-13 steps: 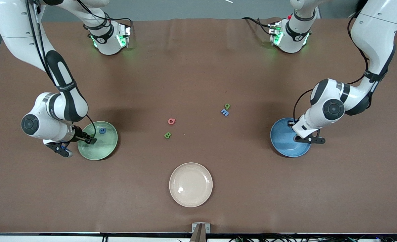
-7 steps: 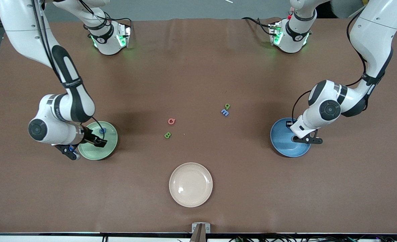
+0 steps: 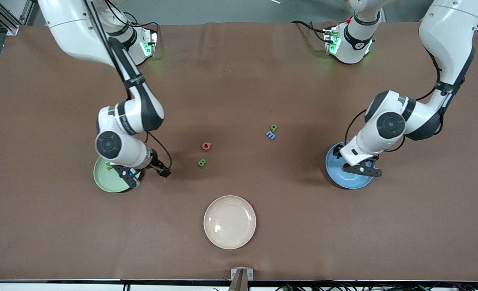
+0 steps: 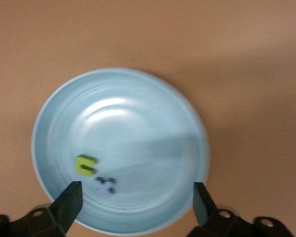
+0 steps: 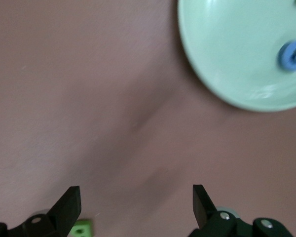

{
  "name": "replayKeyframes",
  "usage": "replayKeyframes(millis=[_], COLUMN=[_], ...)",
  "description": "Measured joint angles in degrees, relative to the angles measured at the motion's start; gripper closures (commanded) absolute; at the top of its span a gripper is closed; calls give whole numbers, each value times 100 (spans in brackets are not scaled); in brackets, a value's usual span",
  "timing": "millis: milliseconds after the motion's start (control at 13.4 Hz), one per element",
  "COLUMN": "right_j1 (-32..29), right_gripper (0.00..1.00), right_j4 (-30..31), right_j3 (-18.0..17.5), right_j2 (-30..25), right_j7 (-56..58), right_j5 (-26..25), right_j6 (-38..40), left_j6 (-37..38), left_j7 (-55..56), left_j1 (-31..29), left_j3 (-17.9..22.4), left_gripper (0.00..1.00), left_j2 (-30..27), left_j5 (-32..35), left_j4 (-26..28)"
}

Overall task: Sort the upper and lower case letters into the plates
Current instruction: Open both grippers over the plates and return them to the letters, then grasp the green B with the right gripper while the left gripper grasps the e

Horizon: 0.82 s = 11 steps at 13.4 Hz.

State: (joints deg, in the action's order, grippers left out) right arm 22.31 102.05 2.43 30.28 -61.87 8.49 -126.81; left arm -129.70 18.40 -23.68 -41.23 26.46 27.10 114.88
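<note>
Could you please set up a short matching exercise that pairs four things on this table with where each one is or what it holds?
Things
1. pale mint green plate
2. medium blue plate
3. cream-beige plate
4. small red letter piece

Places or contents
A. on the bare brown table, near its middle
B. holds nothing, nearest the front camera
C. holds a blue letter piece
D. holds a yellow-green letter piece and a pale purple one

Pairs: 1-C, 2-D, 3-B, 4-A

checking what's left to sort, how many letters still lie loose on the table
4: red letter and green letter mid-table, another green letter touching a blue letter toward the left arm's end. The arms may hide more.
</note>
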Motion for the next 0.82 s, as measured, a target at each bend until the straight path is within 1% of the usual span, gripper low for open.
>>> replayKeyframes(millis=[75,224,522,672,821], right_j1=[103,285,799,1054,1188], right_gripper=[0,0,0,0,1], right_j4=[-18,-26,-51,-55,-59], right_j3=[0,1,-1,3,6], right_j2=[76,284,636,706,768], right_j7=[-209,-582,-998,-1017,-940], right_j5=[0,0,-4,-10,-141], right_j6=[-153,-526,-1029,-1289,-1428], left_j6=[82,115,116,113,66], left_j7=[84,268,503,528,528], left_j1=[74,452,1437,1784,2030], left_j3=[-181,-315,-322,-319,-315], left_gripper=[0,0,0,0,0], left_j2=[-5,30,332,563,831], left_j5=[0,-3,-3,-3,-3], left_j4=[-83,-185,-357,-474,-591])
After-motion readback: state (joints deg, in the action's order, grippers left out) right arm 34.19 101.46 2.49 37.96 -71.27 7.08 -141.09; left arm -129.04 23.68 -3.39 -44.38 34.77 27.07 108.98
